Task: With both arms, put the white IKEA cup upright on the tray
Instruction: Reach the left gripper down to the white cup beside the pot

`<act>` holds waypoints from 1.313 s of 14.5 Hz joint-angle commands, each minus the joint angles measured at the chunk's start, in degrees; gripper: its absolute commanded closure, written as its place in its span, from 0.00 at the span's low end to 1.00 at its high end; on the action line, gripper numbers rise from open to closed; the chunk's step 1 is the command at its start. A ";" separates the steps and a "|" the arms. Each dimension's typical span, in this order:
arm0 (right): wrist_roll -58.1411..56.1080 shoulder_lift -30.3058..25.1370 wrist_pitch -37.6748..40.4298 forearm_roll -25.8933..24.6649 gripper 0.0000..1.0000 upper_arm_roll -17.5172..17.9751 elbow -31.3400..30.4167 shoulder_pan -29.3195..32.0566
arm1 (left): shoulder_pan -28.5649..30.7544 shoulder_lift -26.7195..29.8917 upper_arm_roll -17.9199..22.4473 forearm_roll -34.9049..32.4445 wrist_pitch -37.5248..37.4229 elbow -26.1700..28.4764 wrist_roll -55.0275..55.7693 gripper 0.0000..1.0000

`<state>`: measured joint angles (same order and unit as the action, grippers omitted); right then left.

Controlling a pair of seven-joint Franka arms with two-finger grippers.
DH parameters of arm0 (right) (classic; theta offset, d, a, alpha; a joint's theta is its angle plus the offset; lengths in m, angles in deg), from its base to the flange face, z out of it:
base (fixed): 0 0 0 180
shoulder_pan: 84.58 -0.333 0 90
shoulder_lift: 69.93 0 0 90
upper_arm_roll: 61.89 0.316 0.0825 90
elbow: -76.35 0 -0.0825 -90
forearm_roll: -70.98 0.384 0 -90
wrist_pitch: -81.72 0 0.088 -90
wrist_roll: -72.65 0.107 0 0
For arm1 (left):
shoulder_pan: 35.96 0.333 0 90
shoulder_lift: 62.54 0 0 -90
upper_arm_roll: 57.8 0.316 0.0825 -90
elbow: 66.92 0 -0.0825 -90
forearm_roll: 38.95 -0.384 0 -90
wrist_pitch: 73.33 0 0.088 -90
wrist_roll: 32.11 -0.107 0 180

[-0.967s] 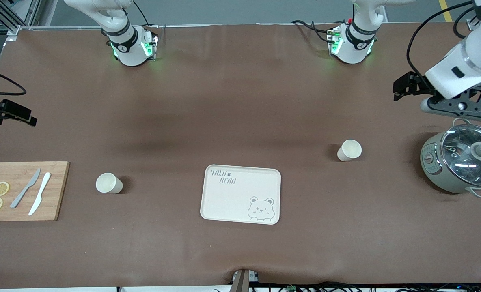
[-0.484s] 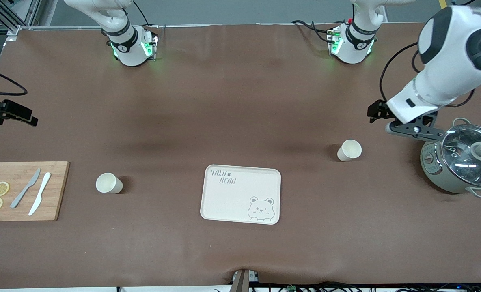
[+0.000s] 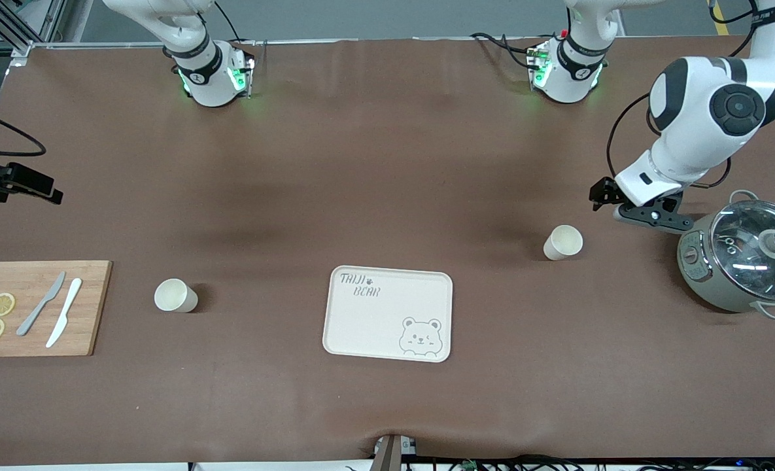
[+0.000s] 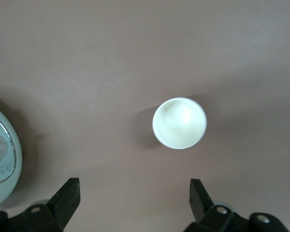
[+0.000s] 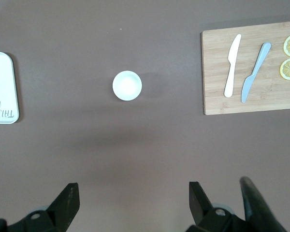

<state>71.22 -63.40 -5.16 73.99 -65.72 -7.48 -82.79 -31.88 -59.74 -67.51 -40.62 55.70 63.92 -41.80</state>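
Two white cups stand upright on the brown table. One cup point(image 3: 563, 242) is toward the left arm's end, the other cup point(image 3: 175, 295) toward the right arm's end. The cream bear tray point(image 3: 387, 314) lies between them, bare. My left gripper point(image 3: 603, 195) is open and empty, well above the table beside the first cup, which shows just off its fingers in the left wrist view point(image 4: 179, 123). My right gripper point(image 3: 17, 182) is open and empty, high above the table; its wrist view shows the second cup point(image 5: 127, 85) far below and an edge of the tray point(image 5: 2, 87).
A grey-green pot with a glass lid point(image 3: 743, 261) stands close to the left gripper and its cup; its edge shows in the left wrist view point(image 4: 0, 154). A wooden cutting board point(image 3: 86, 307) with two knives and lemon slices lies at the right arm's end.
The left arm has swung in from the table's end and come down, bringing its gripper close to the cup by the pot. The right gripper has hardly moved.
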 commanded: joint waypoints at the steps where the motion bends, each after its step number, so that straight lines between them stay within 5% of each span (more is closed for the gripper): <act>1: 0.03 -0.03 0.48 0.51 0.00 0.50 0.06 1.02 | 0.32 -0.16 -0.31 0.18 4.81 3.36 -0.86 0.00; 9: -0.06 -0.03 2.68 0.51 0.00 0.50 -0.02 1.37 | 0.23 -9.20 -0.31 0.18 23.17 8.73 -0.86 0.00; 19: -0.15 0.32 2.85 -0.11 0.00 0.50 -0.02 1.45 | 0.14 -16.95 -0.31 -0.17 32.24 8.12 -1.04 0.00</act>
<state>71.22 -63.32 -2.81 73.98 -65.72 -7.52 -82.43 -31.71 -75.38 -67.70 -40.62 86.45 72.51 -42.08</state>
